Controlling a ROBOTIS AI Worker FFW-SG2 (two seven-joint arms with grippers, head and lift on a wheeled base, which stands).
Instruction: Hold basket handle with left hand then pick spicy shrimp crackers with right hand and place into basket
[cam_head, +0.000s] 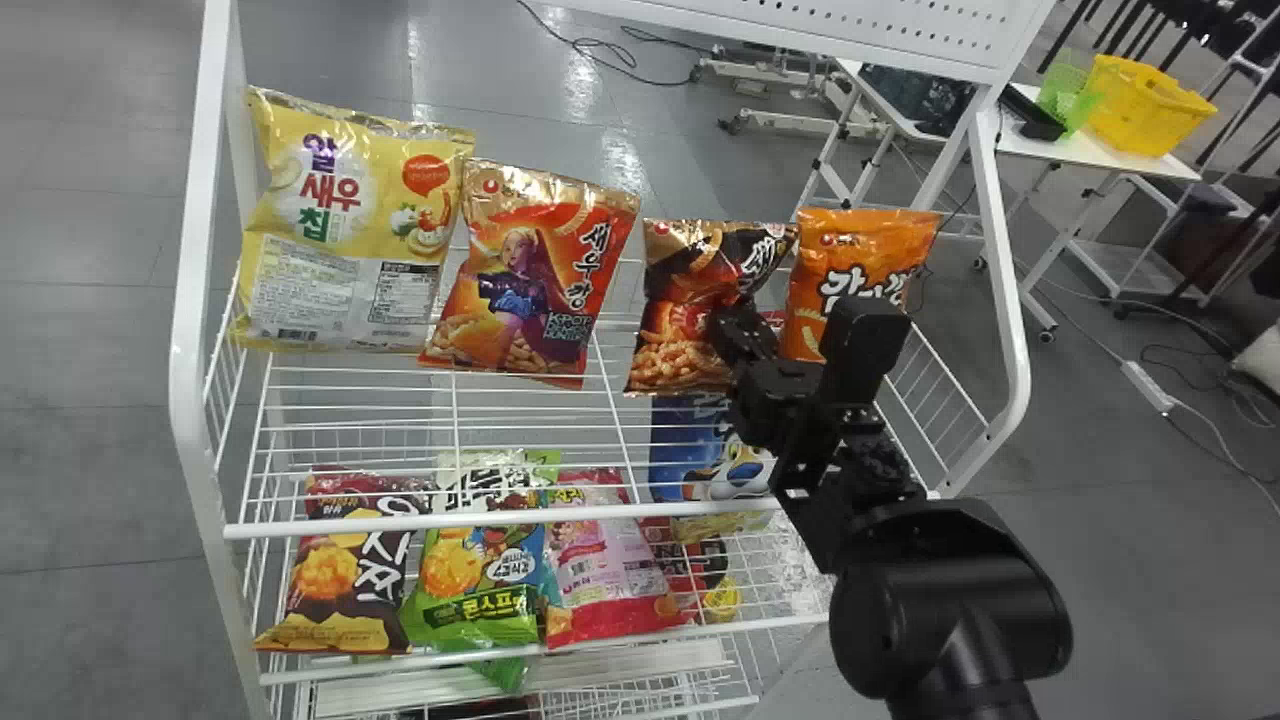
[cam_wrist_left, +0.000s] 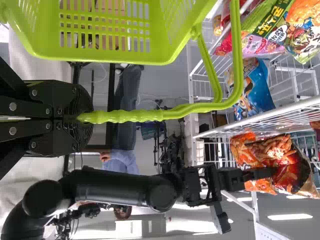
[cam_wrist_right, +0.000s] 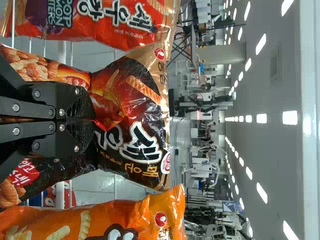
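At left, we see the left gripper (cam_wrist_left: 85, 117) closed around the green handle (cam_wrist_left: 125, 116) of a lime-green basket (cam_wrist_left: 105, 59), its fingers clamped on the grip. Next comes a white wire rack (cam_head: 430, 522), where a yellow snack bag (cam_head: 345, 225) stands at the left end of the upper shelf, beside a red-and-gold bag (cam_head: 540, 270). Below them we find, in order, a brown bag (cam_head: 345, 570), a green bag (cam_head: 475, 590), a pink bag (cam_head: 605, 570) and a blue bag (cam_head: 690, 450). Right of center on the upper shelf are the spicy shrimp crackers (cam_head: 675, 345), in a black-and-red bag, in the grip of the right gripper (cam_head: 735, 325). From the right wrist view, we can tell its fingers are pressed nearly together on the creased middle of the pack. Just to the right is an orange bag (cam_head: 865, 245), partly behind the right gripper. Farther off, at far right, we spot a yellow basket (cam_head: 1150, 110) and a small green basket (cam_head: 1065, 95) side by side on a white table (cam_head: 1045, 148).
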